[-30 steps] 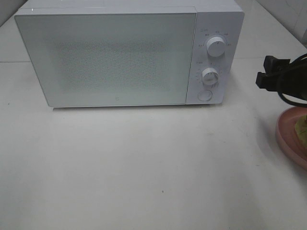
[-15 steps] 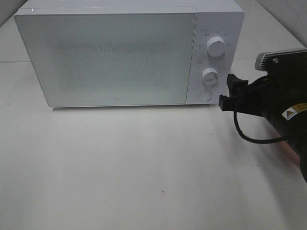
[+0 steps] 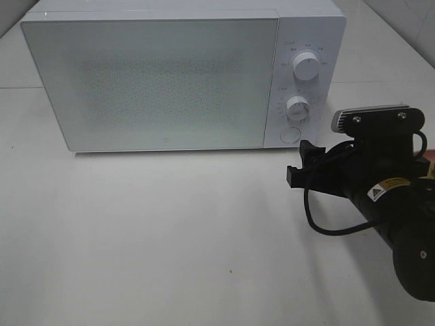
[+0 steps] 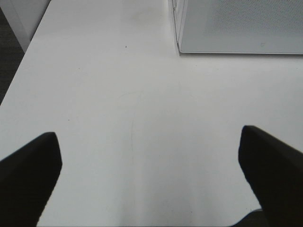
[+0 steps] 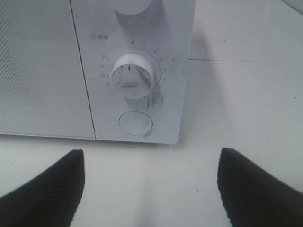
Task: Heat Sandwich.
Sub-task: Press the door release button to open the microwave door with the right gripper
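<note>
The sandwich is hidden in every view. A white microwave [image 3: 156, 81] stands at the back of the table with its door closed. My right gripper [image 3: 302, 163] hovers open just in front of the control panel, below the round door button [image 3: 290, 134]. The right wrist view looks straight at the lower dial [image 5: 133, 75] and the button [image 5: 136, 123], with my right gripper [image 5: 151, 189] spread wide and nothing in it. My left gripper [image 4: 151, 179] is open over bare table, near the microwave's front left corner [image 4: 236, 28], and does not appear in the exterior high view.
The upper dial [image 3: 306, 66] sits above the lower dial [image 3: 298, 107] on the panel. The white table [image 3: 170, 238] stretches in front of the microwave. My right arm's black body [image 3: 401, 224] fills the right front corner, with a cable looping beneath it.
My right arm has swung in from the right edge toward the microwave's control panel and now covers the pink plate seen earlier. Both grippers stay open.
</note>
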You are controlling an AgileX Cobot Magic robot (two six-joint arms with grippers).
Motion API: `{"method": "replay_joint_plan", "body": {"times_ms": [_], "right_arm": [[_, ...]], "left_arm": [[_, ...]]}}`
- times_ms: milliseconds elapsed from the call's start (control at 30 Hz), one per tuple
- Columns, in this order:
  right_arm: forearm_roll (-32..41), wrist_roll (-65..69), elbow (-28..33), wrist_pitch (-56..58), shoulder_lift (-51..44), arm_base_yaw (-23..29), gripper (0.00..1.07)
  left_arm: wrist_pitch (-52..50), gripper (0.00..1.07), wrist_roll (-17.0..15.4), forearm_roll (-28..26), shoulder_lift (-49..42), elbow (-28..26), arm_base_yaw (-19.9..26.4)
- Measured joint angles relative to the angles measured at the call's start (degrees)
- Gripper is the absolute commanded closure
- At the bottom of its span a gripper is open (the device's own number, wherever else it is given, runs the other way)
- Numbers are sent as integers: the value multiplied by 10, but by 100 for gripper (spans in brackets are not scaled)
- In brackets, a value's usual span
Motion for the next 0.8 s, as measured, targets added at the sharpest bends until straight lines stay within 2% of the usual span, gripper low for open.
{"method": "replay_joint_plan", "body": {"times_ms": [567,800], "right_arm": [[2,52,-2,0,9,3,32],[2,266,-2,0,9,3,32]], "left_arm": [[0,10,0,0,0,0,0],[0,10,0,0,0,0,0]]}}
